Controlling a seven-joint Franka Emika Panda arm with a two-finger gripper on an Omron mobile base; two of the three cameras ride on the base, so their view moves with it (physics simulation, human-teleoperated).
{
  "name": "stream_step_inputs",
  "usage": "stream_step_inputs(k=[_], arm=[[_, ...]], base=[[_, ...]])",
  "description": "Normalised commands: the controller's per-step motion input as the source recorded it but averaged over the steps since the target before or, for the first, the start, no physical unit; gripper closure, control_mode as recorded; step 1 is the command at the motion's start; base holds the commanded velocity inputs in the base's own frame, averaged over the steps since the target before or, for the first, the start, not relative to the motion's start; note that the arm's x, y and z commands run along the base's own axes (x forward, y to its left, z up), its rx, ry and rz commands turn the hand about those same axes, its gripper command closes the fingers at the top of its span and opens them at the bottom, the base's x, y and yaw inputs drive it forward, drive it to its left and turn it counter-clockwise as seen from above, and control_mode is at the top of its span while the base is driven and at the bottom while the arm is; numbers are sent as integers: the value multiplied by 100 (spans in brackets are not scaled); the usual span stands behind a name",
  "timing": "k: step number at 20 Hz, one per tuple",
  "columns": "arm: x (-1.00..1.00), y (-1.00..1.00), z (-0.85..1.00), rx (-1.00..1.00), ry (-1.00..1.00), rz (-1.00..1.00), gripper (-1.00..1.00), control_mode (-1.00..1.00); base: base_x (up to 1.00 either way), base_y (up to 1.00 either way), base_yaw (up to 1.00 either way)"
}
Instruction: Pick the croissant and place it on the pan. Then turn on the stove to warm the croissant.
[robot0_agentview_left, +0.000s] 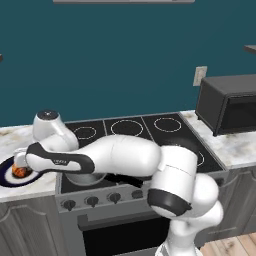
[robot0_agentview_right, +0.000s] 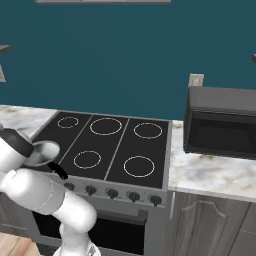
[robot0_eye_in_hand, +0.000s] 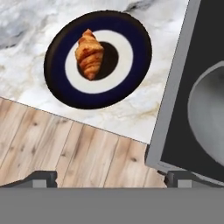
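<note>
The croissant (robot0_eye_in_hand: 89, 54) lies on the blue plate (robot0_eye_in_hand: 131, 83) on the counter (robot0_eye_in_hand: 26, 57), left of the stove (robot0_agentview_left: 130, 131). The fingers (robot0_eye_in_hand: 109, 178) stand wide apart, holding nothing, hovering above with the pastry ahead, slightly left in the hand view, its long axis pointing away from them. Golden-brown, ridged, small. The pan (robot0_eye_in_hand: 210, 113) sits close by on the stove.

Flat teal painted wall (robot0_agentview_right: 110, 60) behind counter. White-grey veined marble countertop (robot0_agentview_right: 215, 172) on both sides of cooker. Grey panelled cabinet doors (robot0_agentview_right: 210, 225) below. Dark boxy microwave (robot0_agentview_right: 222, 120) on right countertop. Pale rectangular wall socket (robot0_agentview_right: 196, 79) above it. Light wood plank floor (robot0_eye_in_hand: 65, 148). Grey shelf underside (robot0_agentview_left: 125, 1) at top.
</note>
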Motion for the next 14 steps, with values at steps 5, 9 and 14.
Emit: stream_step_inputs(k=[5,9,14], arm=[[25,31,-7,0,2,0,-100,-100],[6,24,0,-1,2,0,-100,-100],[8,9,-7,-9,1,0,-100,-100]], base=[[0,0,0],[0,0,0],[0,0,0]])
